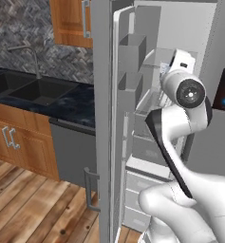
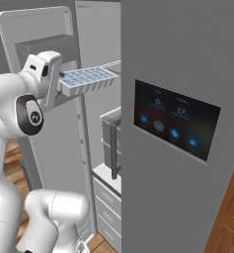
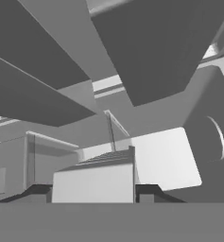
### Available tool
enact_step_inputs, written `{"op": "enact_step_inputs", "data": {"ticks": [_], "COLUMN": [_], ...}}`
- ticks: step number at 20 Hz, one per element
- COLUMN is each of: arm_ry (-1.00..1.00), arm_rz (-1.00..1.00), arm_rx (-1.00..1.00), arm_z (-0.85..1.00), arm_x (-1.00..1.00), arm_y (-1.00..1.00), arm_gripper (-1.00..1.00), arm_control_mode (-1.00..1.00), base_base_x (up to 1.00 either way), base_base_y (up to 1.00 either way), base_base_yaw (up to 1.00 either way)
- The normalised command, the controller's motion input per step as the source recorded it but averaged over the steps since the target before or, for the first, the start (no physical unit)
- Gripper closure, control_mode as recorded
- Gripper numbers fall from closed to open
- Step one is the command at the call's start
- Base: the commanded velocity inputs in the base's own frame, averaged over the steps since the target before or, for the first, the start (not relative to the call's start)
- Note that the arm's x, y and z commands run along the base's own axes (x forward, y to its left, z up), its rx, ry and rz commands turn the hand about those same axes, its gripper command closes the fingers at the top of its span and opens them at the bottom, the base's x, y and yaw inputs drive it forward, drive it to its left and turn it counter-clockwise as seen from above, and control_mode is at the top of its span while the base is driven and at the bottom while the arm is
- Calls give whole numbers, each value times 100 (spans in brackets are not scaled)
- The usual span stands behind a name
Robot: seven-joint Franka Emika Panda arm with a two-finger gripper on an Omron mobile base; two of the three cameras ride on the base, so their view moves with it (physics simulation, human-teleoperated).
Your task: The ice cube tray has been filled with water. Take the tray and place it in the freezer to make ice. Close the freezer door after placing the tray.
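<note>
My gripper (image 2: 59,85) is shut on the near short end of the ice cube tray (image 2: 88,79). The tray is white, and its pale blue cells of water (image 2: 91,75) show on top. It is held level at upper shelf height and points into the open freezer (image 2: 96,39). The hand view looks along the tray (image 3: 92,182), which sits end-on between the two dark fingertips (image 3: 38,191). The freezer door (image 1: 131,71) stands wide open beside the arm, with its grey bins (image 2: 44,47) facing inward. Inside the freezer (image 1: 180,28), grey drawers (image 2: 111,133) sit below the tray.
The fridge's other door, with a black display panel (image 2: 176,121), is closed to the right of the opening. To the left are a dark counter with a sink (image 1: 33,88), a grey dishwasher (image 1: 71,152) and wooden cabinets (image 1: 19,142). Wooden floor (image 1: 38,209) lies open at lower left.
</note>
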Motion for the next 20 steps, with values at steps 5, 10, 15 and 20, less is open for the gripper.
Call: {"op": "enact_step_inputs", "data": {"ticks": [5, 10, 15, 20], "arm_ry": [0, 1, 8, 9], "arm_rz": [2, 3, 4, 5], "arm_rx": [0, 0, 0, 0], "arm_z": [17, 8, 1, 0], "arm_x": [39, 43, 61, 69], "arm_y": [-22, -26, -18, -6], "arm_gripper": [100, 100, 100, 100], "arm_control_mode": [-100, -100, -100, -100], "base_base_x": [0, 0, 0, 0], "base_base_y": [0, 0, 0, 0], "base_base_yaw": [0, 0, 0, 0]}}
